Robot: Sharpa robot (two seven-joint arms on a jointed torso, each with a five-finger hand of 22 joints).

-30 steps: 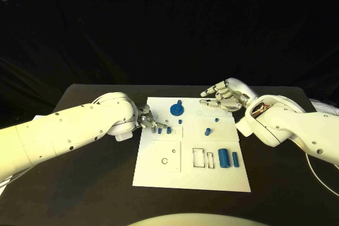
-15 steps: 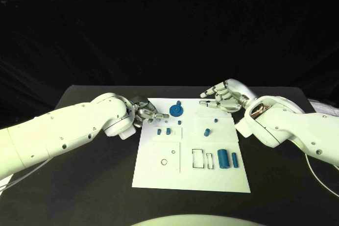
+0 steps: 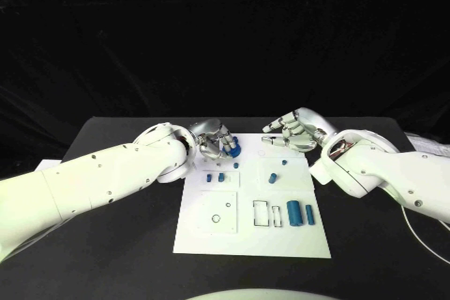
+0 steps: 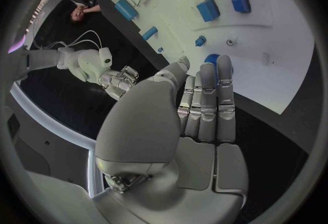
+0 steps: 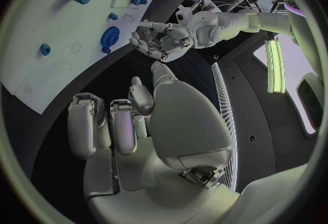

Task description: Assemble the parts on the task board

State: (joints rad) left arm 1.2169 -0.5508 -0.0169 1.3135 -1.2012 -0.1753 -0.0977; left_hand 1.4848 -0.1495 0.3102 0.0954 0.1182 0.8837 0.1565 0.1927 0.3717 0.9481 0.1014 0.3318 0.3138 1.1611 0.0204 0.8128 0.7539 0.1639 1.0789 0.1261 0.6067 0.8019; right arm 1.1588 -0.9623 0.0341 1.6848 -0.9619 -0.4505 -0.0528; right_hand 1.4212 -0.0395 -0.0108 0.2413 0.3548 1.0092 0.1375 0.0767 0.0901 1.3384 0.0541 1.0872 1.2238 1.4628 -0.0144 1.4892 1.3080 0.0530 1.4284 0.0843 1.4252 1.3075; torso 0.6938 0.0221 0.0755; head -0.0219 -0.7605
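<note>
board: your task board (image 3: 253,231) is a white rectangular plate lying flat mid-table, long side running away from you, with faint outlined recesses and a small hole in the near-left panel.
big part: blue disc (image 3: 233,146) near the board's far-left corner, round with a raised hub; you see it again in the right wrist view (image 5: 109,37), and just past the left fingertips in the left wrist view (image 4: 211,60).
small parts: two short blue blocks (image 3: 214,177) side by side in a left-side outlined panel; blue peg (image 3: 273,177) mid-board; two blue cylinders (image 3: 301,213) lying at the near-right beside empty rectangular outlines, the left one thicker.
left hand: your left hand (image 3: 212,141) sits over the board's far-left corner at the disc, fingers (image 4: 208,98) straight and pressed side by side; can't tell if they touch the disc.
right hand: your right hand (image 3: 292,132) hovers at the board's far-right edge, fingers (image 5: 100,125) loosely curled, slightly apart, nothing in them.
table: black table (image 3: 112,248), board centred on it.
</note>
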